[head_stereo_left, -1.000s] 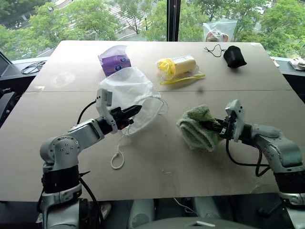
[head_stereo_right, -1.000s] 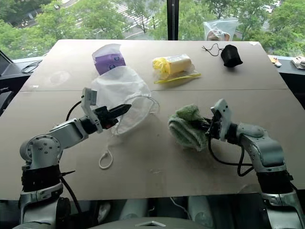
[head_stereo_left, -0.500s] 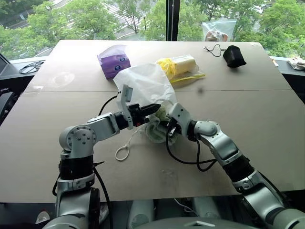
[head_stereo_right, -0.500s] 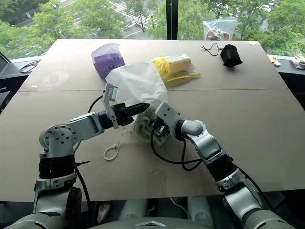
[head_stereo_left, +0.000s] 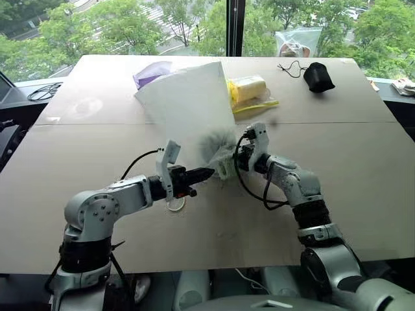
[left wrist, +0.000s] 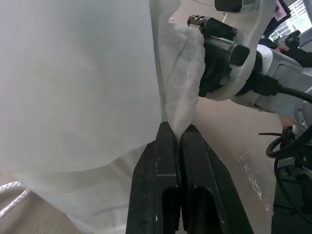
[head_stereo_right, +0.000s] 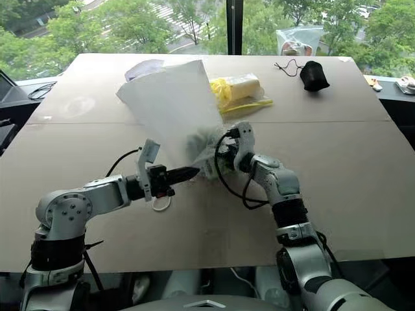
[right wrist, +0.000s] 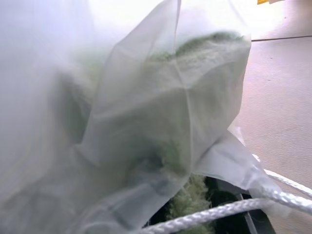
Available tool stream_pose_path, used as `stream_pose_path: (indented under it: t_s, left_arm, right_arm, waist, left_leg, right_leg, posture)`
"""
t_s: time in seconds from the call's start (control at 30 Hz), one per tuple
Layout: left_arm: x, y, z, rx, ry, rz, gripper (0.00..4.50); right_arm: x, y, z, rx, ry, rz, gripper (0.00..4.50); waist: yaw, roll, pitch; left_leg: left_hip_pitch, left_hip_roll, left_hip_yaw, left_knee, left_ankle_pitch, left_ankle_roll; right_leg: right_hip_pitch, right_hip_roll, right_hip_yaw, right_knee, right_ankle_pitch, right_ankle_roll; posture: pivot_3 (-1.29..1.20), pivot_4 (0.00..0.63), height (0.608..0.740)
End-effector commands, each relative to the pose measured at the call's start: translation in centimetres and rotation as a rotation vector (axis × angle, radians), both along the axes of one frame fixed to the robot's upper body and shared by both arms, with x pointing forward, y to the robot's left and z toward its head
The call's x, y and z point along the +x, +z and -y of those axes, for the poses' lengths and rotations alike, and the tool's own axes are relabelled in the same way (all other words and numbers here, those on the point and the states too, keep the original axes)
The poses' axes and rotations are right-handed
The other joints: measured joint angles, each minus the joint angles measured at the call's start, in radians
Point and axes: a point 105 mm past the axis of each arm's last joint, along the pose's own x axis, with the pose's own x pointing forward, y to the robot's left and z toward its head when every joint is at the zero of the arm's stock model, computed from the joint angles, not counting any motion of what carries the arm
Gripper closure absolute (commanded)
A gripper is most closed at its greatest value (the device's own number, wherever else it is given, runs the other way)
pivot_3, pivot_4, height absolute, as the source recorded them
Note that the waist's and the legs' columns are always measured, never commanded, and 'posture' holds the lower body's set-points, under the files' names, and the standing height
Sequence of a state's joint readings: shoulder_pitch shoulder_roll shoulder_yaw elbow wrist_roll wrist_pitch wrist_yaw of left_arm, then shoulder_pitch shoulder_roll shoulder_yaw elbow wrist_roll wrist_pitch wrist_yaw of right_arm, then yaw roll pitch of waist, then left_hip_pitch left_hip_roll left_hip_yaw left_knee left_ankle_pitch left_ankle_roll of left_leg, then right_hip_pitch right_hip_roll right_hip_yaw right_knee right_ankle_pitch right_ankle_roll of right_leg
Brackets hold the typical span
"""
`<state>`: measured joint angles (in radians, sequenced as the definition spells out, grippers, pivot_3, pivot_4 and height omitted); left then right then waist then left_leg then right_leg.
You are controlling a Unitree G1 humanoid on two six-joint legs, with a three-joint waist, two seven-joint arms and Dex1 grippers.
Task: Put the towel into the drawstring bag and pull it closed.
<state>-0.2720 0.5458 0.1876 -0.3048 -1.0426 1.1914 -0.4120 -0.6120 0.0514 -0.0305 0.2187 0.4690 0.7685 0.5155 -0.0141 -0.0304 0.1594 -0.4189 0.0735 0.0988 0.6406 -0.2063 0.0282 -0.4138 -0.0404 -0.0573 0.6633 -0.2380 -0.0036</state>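
1 drawstring bag [head_stereo_left: 188, 97] lifted above the counter [head_stereo_left: 363, 188], its edge pinched in the closed left tool [left wrist: 175, 139]. 1 towel [right wrist: 195, 195] mostly veiled inside the bag mouth, gripped by the right tool [head_stereo_right: 224, 157], fingertips hidden by fabric. Purple pack [head_stereo_left: 148, 73] half hidden behind the bag.

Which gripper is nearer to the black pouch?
Right. The right gripper, pushing the towel into the bag, is closer to the black pouch; the left gripper is farther.

Silver arms, black cables, black claws
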Motion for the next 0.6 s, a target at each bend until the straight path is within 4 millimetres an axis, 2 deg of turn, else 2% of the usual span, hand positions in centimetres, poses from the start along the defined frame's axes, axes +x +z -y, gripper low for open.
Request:
stream_pose_path:
  t_s: [0.03, 0.2, 0.23, 0.3, 0.33, 0.37, 0.6]
  left_arm:
    - [0.0, 1.6, 1.3, -0.057, -0.027, 0.052, 4.50]
    - [0.7, 3.4, 1.8, -0.158, -0.011, 0.081, 4.50]
    - [0.9, 3.8, 1.6, -0.175, -0.003, 0.087, 4.50]
    - [1.3, 4.4, 1.4, -0.201, 0.011, 0.088, 4.50]
    - [1.4, 4.5, 1.3, -0.207, 0.015, 0.085, 4.50]
    - [1.5, 4.5, 1.2, -0.204, 0.019, 0.082, 4.50]
    - [1.9, 3.7, -0.3, -0.143, 0.045, 0.072, 4.50]
  right_arm:
    - [-1.2, 3.0, -0.9, 0.102, 0.069, 0.032, 4.50]
    - [-2.4, 2.4, -1.1, 0.043, 0.093, 0.058, 4.50]
    - [-2.5, 2.1, -0.8, 0.013, 0.078, 0.066, 3.48]
    - [-2.6, 1.9, -0.3, -0.019, 0.062, 0.088, 2.80]
    - [-2.8, 1.9, -0.1, -0.023, 0.061, 0.093, 2.17]
    - [-2.8, 1.6, 0.5, -0.071, 0.048, 0.115, 1.78]
    - [-3.4, 0.3, 3.5, -0.251, 0.008, 0.170, 1.78]
  waist:
    - [0.000, 0.000, 0.000]
    - [0.000, 0.000, 0.000]
    - [0.000, 0.000, 0.000]
    - [0.000, 0.000, 0.000]
    - [0.000, 0.000, 0.000]
    - [0.000, 0.000, 0.000]
    - [0.000, 0.000, 0.000]
  left_leg:
    - [0.000, 0.000, 0.000, -0.001, 0.000, 0.000]
    - [0.000, -0.001, 0.000, -0.002, 0.000, 0.000]
    - [0.000, -0.001, 0.000, -0.002, 0.000, 0.000]
    - [0.000, -0.001, 0.000, -0.002, 0.000, 0.000]
    - [0.000, -0.001, 0.000, -0.002, 0.000, 0.000]
    - [0.000, -0.001, 0.000, -0.002, 0.000, 0.000]
    - [0.000, -0.001, 0.000, -0.003, 0.000, 0.000]
  right_leg:
    - [0.000, 0.000, 0.000, 0.000, 0.000, 0.000]
    - [0.000, 0.000, 0.000, -0.001, 0.000, 0.000]
    - [0.000, 0.000, 0.000, -0.001, 0.000, 0.000]
    - [0.000, 0.000, 0.000, -0.001, 0.000, 0.000]
    - [-0.001, 0.001, 0.000, -0.001, 0.000, 0.000]
    - [-0.001, 0.001, 0.000, -0.001, 0.000, 0.000]
    - [-0.001, 0.004, 0.000, -0.002, 0.000, 0.001]
  posture:
    - [0.00, 0.150, 0.740]
    - [0.00, 0.150, 0.740]
    - [0.00, 0.150, 0.740]
    - [0.00, 0.150, 0.740]
    - [0.00, 0.150, 0.740]
    - [0.00, 0.150, 0.740]
    - [0.00, 0.150, 0.740]
